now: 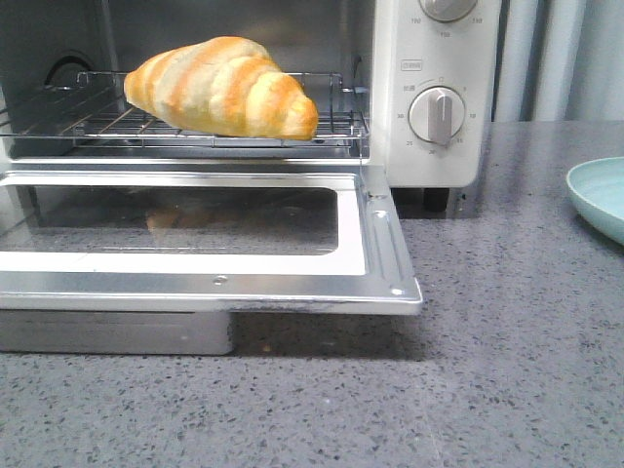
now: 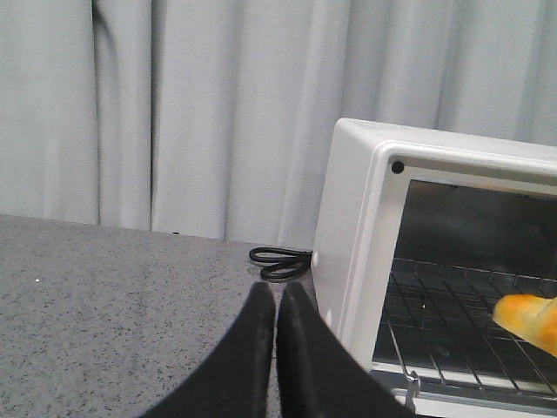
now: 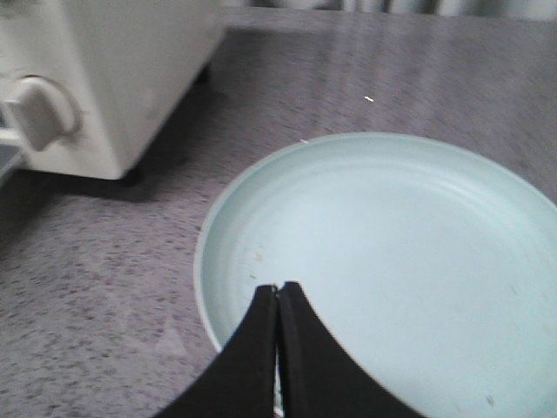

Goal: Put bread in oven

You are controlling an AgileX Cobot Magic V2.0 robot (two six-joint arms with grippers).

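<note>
In the front view the bread (image 1: 222, 87) lies on the wire rack (image 1: 117, 125) inside the oven (image 1: 429, 58), whose door (image 1: 205, 283) hangs open over the bench (image 1: 507, 370); dial markings are too small to read. The left wrist view shows the left end effector (image 2: 276, 296) pressed together, empty, beside the oven, apart from the bread. The right wrist view shows the right end effector (image 3: 277, 296) pressed together, empty, over a pale blue plate (image 3: 392, 261).

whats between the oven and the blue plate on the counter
Nothing: bare grey counter separates the oven from the plate, as the front and right wrist views show.
</note>
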